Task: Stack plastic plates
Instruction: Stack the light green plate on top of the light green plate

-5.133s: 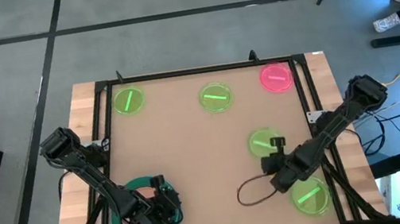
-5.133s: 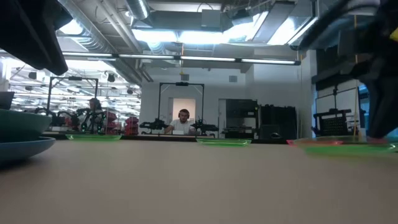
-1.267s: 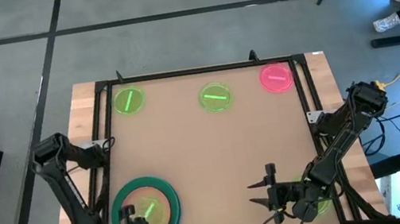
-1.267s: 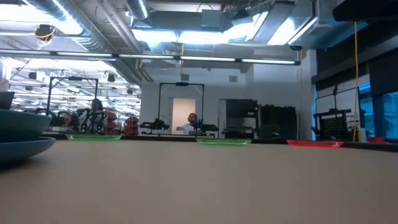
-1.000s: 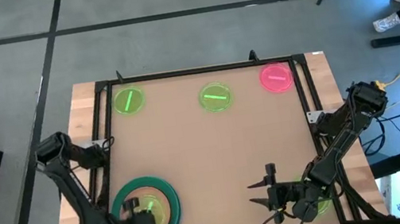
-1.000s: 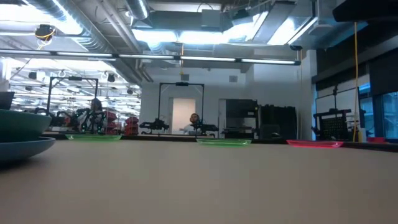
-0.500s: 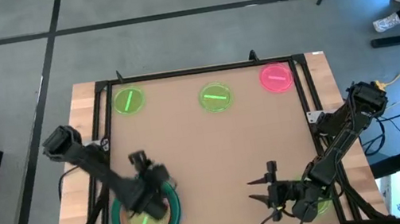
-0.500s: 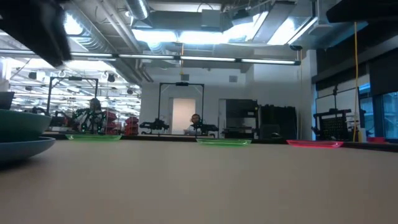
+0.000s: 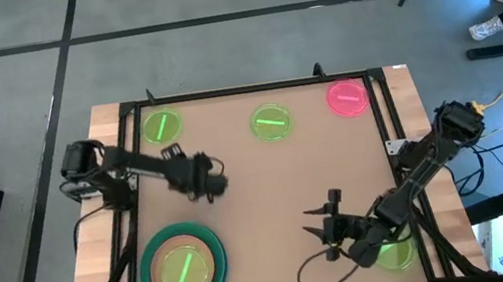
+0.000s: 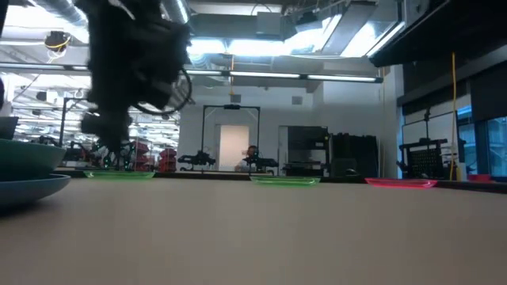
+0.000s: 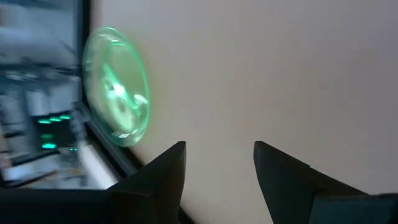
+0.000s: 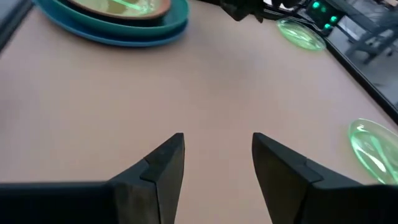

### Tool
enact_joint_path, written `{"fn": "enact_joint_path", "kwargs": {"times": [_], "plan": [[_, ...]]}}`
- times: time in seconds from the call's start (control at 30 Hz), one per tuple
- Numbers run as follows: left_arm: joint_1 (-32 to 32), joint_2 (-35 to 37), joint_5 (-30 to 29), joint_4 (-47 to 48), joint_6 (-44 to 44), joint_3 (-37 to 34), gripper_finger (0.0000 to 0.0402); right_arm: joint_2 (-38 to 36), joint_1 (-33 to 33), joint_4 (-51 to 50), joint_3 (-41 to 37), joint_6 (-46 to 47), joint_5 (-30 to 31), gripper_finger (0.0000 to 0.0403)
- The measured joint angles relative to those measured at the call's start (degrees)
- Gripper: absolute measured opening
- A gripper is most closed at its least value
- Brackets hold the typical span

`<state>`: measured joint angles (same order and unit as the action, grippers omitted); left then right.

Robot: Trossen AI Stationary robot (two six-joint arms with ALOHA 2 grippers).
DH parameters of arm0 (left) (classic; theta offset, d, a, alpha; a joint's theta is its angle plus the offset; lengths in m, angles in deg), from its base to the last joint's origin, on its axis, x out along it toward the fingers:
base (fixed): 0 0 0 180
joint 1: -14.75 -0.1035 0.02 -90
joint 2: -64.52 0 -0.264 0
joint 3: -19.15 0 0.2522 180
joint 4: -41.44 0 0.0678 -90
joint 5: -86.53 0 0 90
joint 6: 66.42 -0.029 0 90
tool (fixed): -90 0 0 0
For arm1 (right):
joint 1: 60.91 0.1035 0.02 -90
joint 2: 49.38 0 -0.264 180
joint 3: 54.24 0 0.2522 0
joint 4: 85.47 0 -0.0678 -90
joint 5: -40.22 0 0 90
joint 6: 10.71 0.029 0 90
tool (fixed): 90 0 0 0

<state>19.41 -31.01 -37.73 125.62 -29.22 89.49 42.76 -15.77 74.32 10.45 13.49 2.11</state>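
The left gripper (image 9: 214, 180), fingers apart and empty, hung above the table's (image 9: 271, 199) left-centre, beyond the stack (image 9: 183, 267) at the near left where a small neon-green plate (image 9: 182, 265) lay on the salmon-pink, green and blue plates. To do the next pick well, I judged it should come in low over the far-left neon-green plate (image 9: 161, 127) and pinch its rim. Half a second earlier it was over the stack; the right gripper (image 9: 330, 222), also spread empty at the near right beside another neon-green plate (image 9: 395, 254), had shifted slightly, while the far-centre neon-green plate (image 9: 271, 122) and hot-pink plate (image 9: 347, 96) lay unmoved.
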Motion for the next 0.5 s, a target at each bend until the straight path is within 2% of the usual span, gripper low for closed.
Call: {"fn": "enact_joint_path", "kwargs": {"times": [0.17,0.37,0.5], "plan": [[-12.01,5.83,2.06,-12.47,-10.77,-5.37,0.0183,0.0,-1.83,-0.94,0.0,-0.01,-0.04,0.0182],[-24.06,10.19,2.57,-21.94,-20.82,-9.61,0.0183,0.0,-2.16,-3.65,0.0,-0.25,0.04,0.0182],[-31.49,9.91,9.16,-27.09,-28.05,-11.63,0.0183,0.0,-2.17,-6.09,0.0,-0.49,3.12,0.0182]]}}
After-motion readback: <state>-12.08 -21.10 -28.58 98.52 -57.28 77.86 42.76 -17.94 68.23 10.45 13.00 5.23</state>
